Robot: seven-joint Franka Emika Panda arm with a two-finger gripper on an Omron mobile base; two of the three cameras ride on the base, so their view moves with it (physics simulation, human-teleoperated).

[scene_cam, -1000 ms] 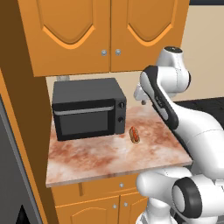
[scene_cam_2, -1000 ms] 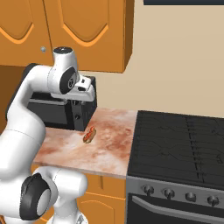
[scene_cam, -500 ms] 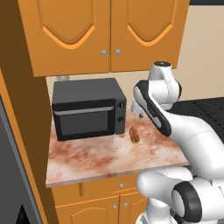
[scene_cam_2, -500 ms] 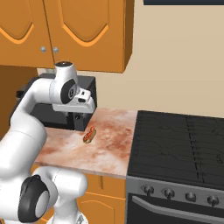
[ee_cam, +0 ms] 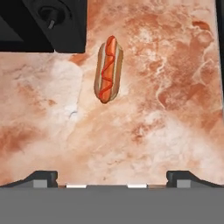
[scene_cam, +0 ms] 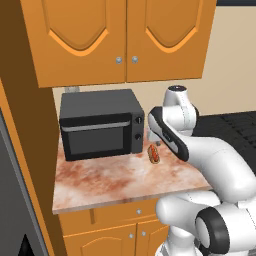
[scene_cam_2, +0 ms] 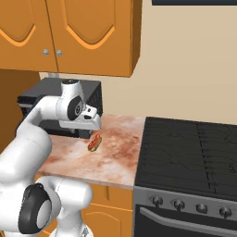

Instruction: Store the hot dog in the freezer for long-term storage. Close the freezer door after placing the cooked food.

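Standing at the far left of the left base view, a tall grey fridge (scene_cam: 12,200) shows one narrow strip beside a brown wooden panel. Next to it, on the marbled counter (scene_cam: 115,182), sits the black microwave (scene_cam: 100,130) with its door closed, under two orange wall cupboards (scene_cam: 120,40). Just right of the microwave lies the hot dog (scene_cam: 154,154), a reddish sausage in a tan bun, flat on the counter and not touching the microwave. The white arm (scene_cam: 200,150) bends over this spot from the right.

From the right base view, the gripper (scene_cam_2: 88,132) hangs just above the hot dog (scene_cam_2: 94,143). Further right is the black stove (scene_cam_2: 190,152).

The hand view looks straight down: the microwave corner (ee_cam: 52,26) is at top left, and the hot dog (ee_cam: 108,70) lies free on the counter (ee_cam: 144,122), above the middle. The two dark fingertips (ee_cam: 41,177) stand far apart at the bottom edge, so the gripper (ee_cam: 111,178) is spread wide and holds nothing.
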